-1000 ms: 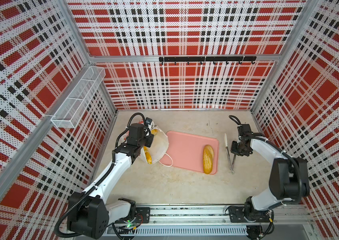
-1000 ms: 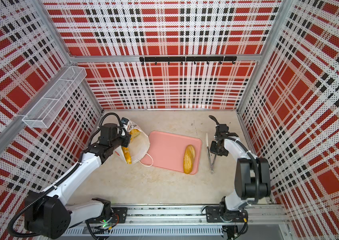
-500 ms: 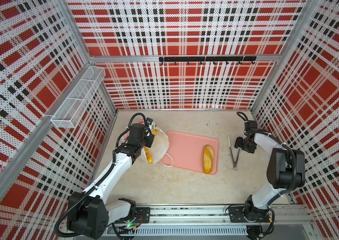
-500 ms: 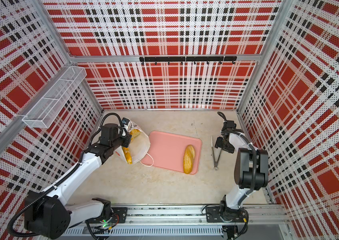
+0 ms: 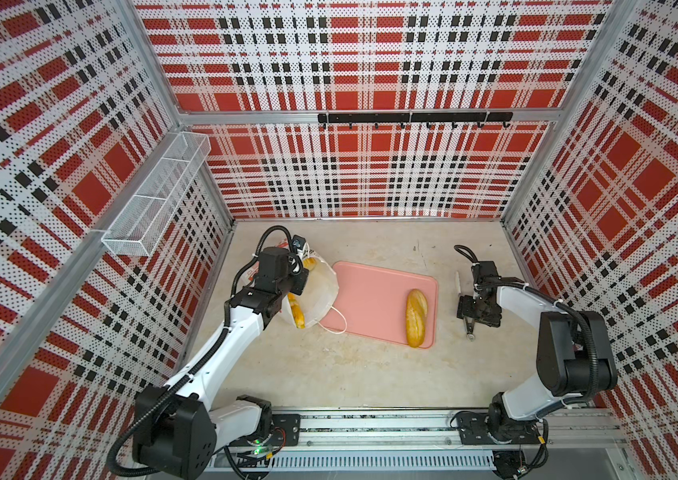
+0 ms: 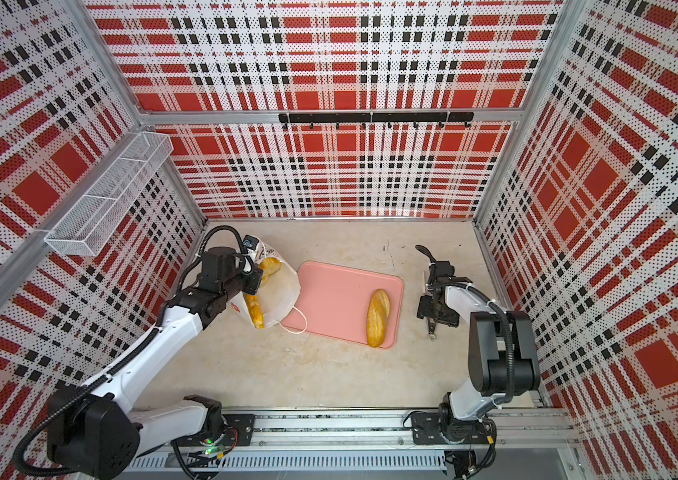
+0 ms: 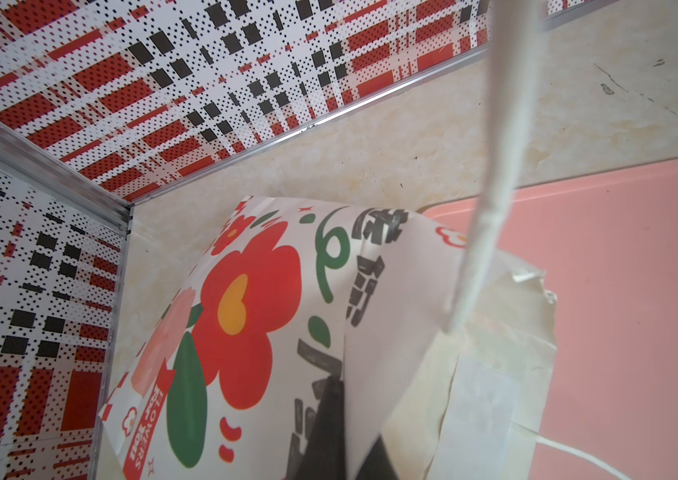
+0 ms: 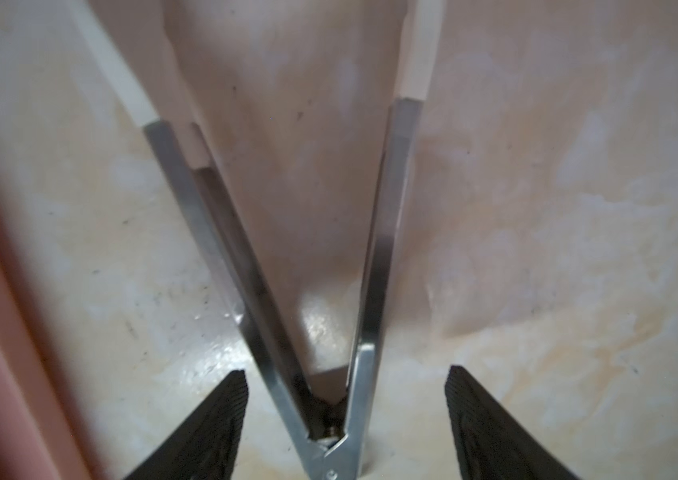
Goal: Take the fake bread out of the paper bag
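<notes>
The paper bag [image 5: 322, 291] [image 6: 285, 291] lies tipped on the table's left, its mouth toward the pink tray [image 5: 370, 299] [image 6: 337, 299]. My left gripper [image 5: 299, 282] [image 6: 256, 282] [image 7: 347, 415] is shut on the flowered bag wall [image 7: 245, 311] near its rim. Fake bread shows in the bag's mouth: a long loaf [image 5: 297, 316] [image 6: 255, 311] and a rounder piece [image 5: 309, 262] [image 6: 269, 264]. One loaf [image 5: 416, 318] [image 6: 377, 318] lies on the tray. My right gripper [image 5: 472, 309] [image 6: 432, 307] [image 8: 345, 374] is open, its fingers apart on either side of metal tongs [image 8: 374, 270].
The tongs [image 5: 469, 328] [image 6: 432, 328] lie on the table right of the tray, white tips toward the back. A wire basket [image 5: 154, 199] hangs on the left wall. A black hook rail [image 5: 412, 118] runs along the back wall. The tray's edge [image 7: 619, 291] sits beside the bag.
My right gripper has opened and let go of the tongs, which now lie on the table. It drew back, then returned over their hinge end. The left arm and bag stay put.
</notes>
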Controlling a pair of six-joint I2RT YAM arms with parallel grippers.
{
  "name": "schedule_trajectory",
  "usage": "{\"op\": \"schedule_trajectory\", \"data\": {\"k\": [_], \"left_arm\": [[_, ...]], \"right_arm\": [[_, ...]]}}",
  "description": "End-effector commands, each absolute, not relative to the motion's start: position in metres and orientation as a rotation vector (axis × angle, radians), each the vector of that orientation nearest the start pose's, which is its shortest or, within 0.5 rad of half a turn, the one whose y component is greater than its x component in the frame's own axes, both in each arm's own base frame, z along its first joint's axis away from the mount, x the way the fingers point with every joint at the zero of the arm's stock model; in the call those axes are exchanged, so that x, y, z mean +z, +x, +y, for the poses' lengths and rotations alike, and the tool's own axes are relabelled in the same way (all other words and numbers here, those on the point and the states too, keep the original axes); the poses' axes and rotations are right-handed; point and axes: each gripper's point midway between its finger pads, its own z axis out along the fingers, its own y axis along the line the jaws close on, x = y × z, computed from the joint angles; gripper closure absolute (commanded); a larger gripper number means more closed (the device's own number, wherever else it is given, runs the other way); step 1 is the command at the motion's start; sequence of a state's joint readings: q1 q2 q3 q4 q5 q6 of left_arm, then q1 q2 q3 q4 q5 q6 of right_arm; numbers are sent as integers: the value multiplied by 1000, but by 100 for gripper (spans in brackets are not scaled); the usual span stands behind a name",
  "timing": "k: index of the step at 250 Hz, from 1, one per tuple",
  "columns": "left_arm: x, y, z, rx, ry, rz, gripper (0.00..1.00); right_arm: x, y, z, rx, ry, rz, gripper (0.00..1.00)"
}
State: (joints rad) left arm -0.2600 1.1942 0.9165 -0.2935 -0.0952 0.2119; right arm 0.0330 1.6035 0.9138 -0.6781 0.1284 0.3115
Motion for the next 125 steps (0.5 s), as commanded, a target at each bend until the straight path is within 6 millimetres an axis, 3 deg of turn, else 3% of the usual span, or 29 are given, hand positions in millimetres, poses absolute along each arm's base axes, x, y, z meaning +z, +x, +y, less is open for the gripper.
{"op": "schedule_trajectory", "data": {"k": [1,57,88,125], "left_arm": [[236,372,-83,75,426,2024,100],[234,373,-84,75,429,2030,100],[234,373,-83,82,430,2031,100],[235,372,-83,87,430,2027,100]], "right_arm": [[22,312,-18,-177,446,2850,25],[5,323,-7,-89,413,2850,51],[-2,323,-1,-50,386,2887,70],[19,319,3,-5,397,2846,82]]}}
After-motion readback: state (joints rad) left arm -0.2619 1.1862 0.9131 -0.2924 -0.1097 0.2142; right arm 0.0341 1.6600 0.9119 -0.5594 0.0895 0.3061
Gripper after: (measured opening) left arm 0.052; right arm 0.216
